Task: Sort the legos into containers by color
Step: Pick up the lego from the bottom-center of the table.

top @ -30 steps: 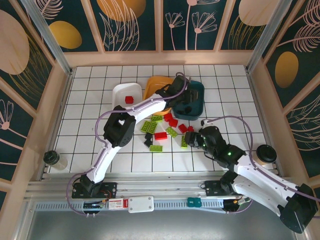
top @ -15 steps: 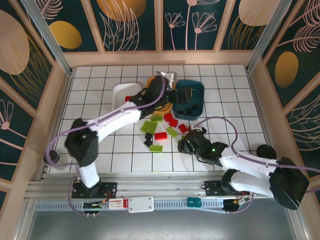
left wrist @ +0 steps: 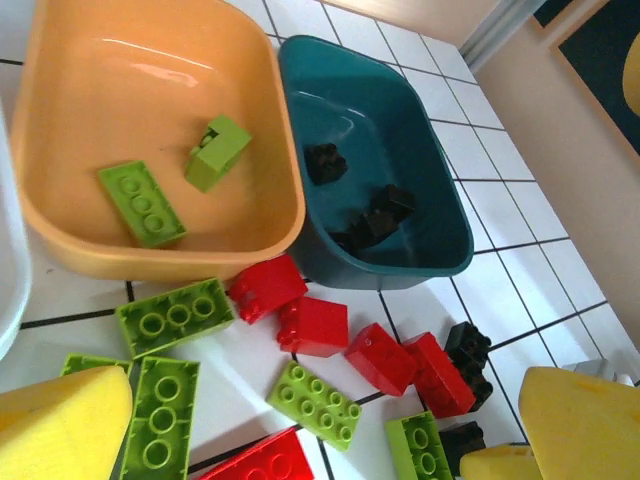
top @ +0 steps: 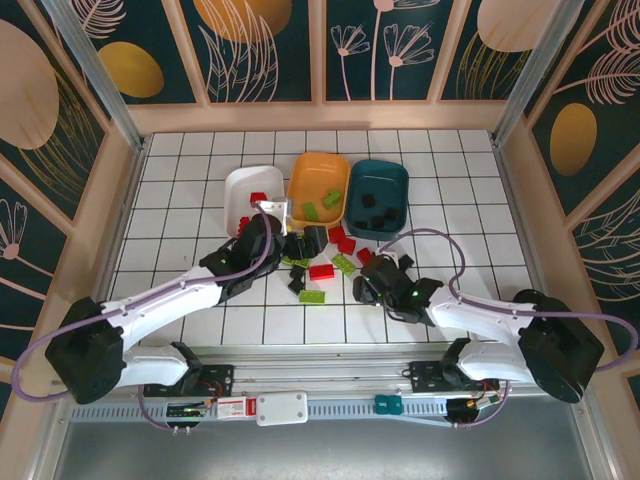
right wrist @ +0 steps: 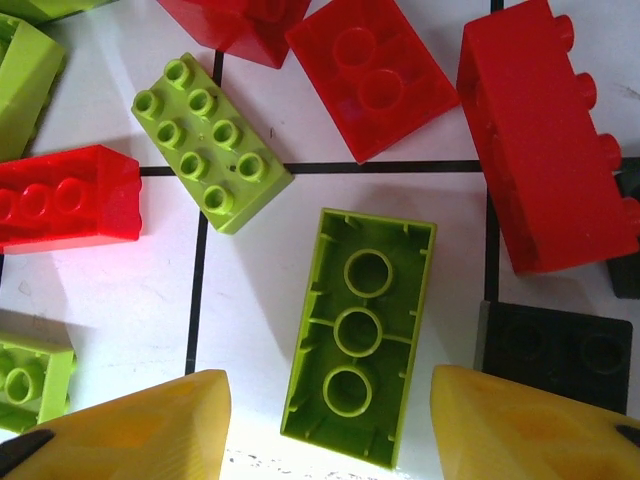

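Lime lego (right wrist: 360, 335) between spread right pincer (right wrist: 328, 405)

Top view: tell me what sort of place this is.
Most likely a robot training cell rather than a home: a white tiled table boxed in by printed panels, two robot arms bolted to a metal rail at its near edge, and toy bricks beside three trays.

No legible text or numbers, red-and-white label (top: 236, 406) on front rail (top: 100, 385), print too small to read
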